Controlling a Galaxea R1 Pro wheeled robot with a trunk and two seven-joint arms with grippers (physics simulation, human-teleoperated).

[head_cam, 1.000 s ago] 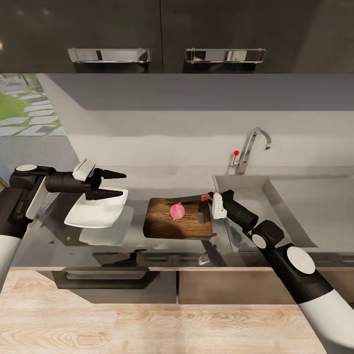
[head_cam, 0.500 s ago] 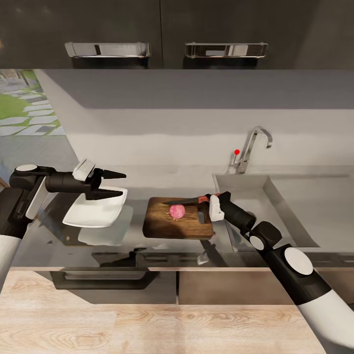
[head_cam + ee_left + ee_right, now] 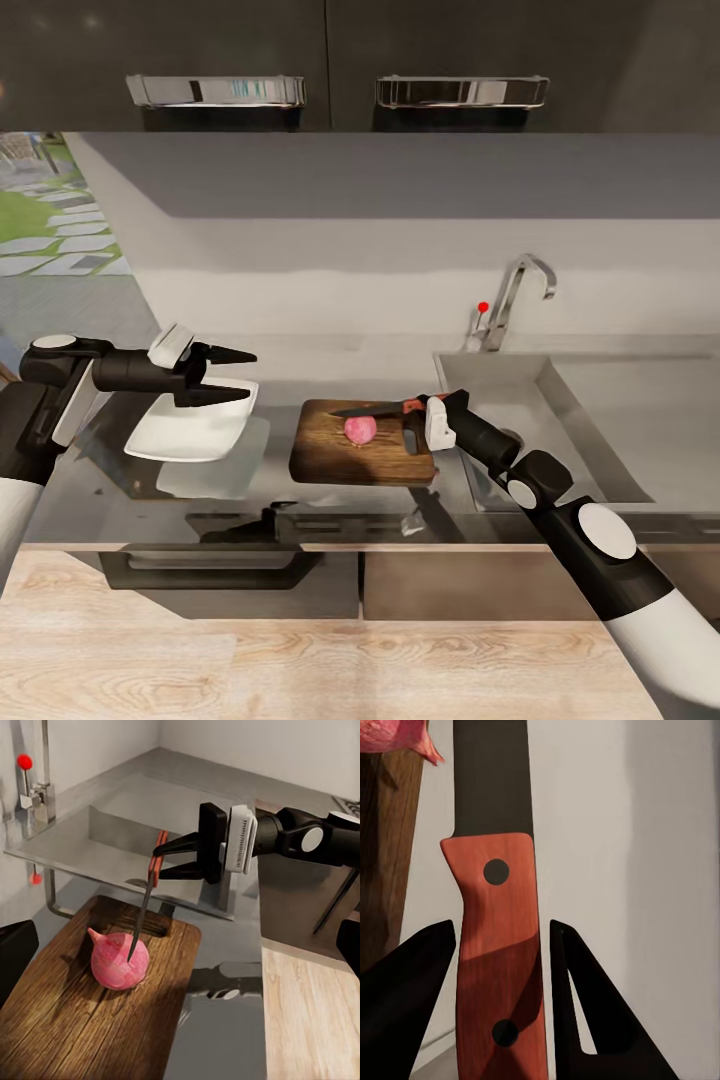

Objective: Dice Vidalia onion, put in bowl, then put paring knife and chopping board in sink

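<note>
knife in the right gripper, its red handle clamped between the dark fingers, with the narrow blade reaching out across the onion. the onion sits whole, pink and round, near the middle of the board, and from the left wrist camera the blade tip appears to rest right at the top of the onion. the board lies on the table just beside the sink, toward the front edge. compared with a second ago the blade has come down and drawn in over the onion, where before it lay higher and further back across the board; half a second ago it was already nearly in this place, so the stroke looks to have slowed at contact. that suggests the first cut is just starting, and the dicing itself is not yet done. the left gripper hovers with its fingers spread wide and holding nothing, above the white bowl that waits on the table to the left of the board. the sink is bare of the onion now, its tap standing at the back edge.
</note>
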